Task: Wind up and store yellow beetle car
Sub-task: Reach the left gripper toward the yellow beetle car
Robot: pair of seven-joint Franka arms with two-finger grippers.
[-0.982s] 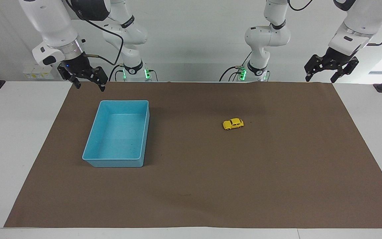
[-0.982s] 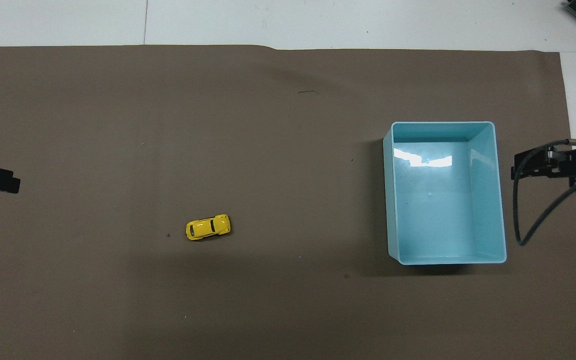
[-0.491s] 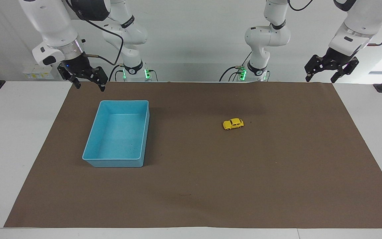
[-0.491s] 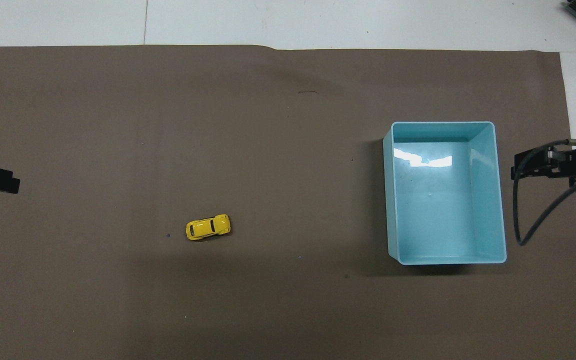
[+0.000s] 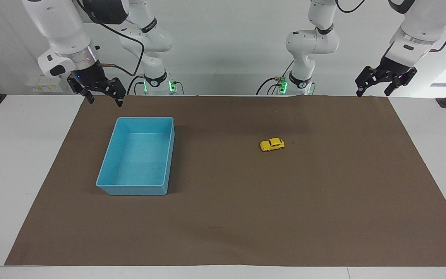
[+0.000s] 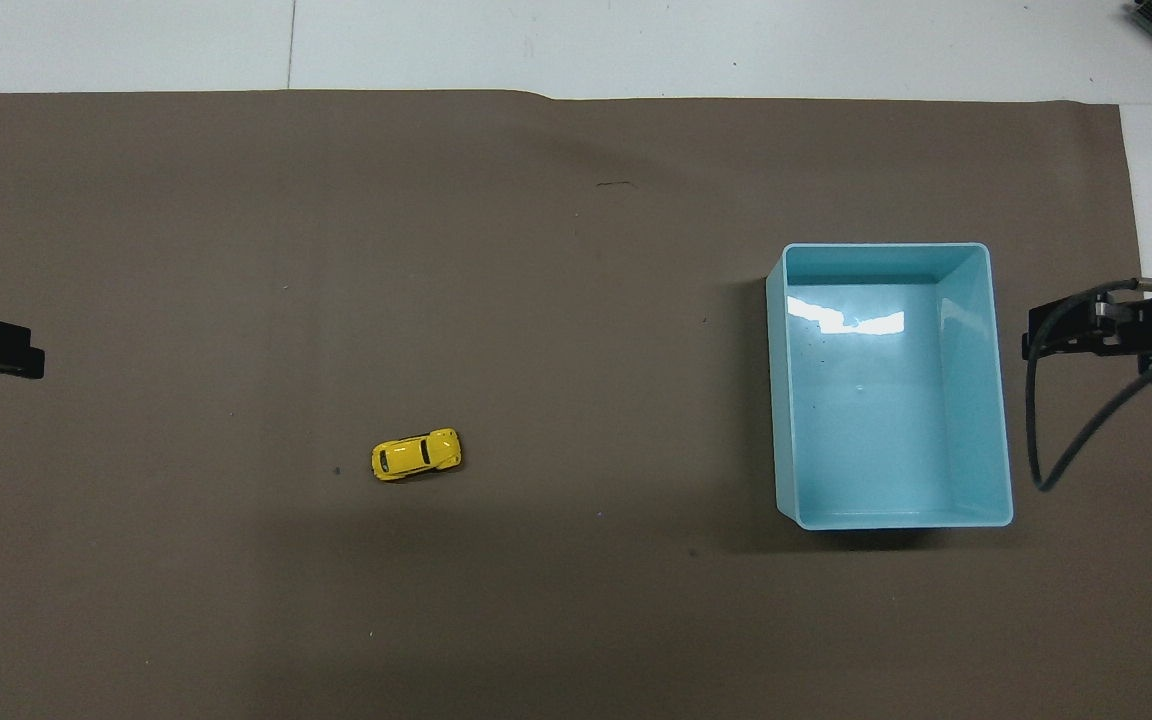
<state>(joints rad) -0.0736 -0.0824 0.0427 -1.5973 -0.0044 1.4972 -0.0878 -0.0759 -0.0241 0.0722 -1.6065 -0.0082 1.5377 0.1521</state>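
A: The yellow beetle car is sitting on its wheels on the brown mat, toward the left arm's end of the table; nothing is touching it.

B: And the blue bin?

A: It is standing empty toward the right arm's end, well apart from the car; the car is lying about level with the bin's nearer half.

B: The grippers?

A: The left gripper is hanging raised over the mat's left side, about midway along it, fingers spread, gripping nothing; the right gripper is hovering over the mat just beside the bin's right-hand rim, fingers likewise spread and empty; both are staying well clear of the car.
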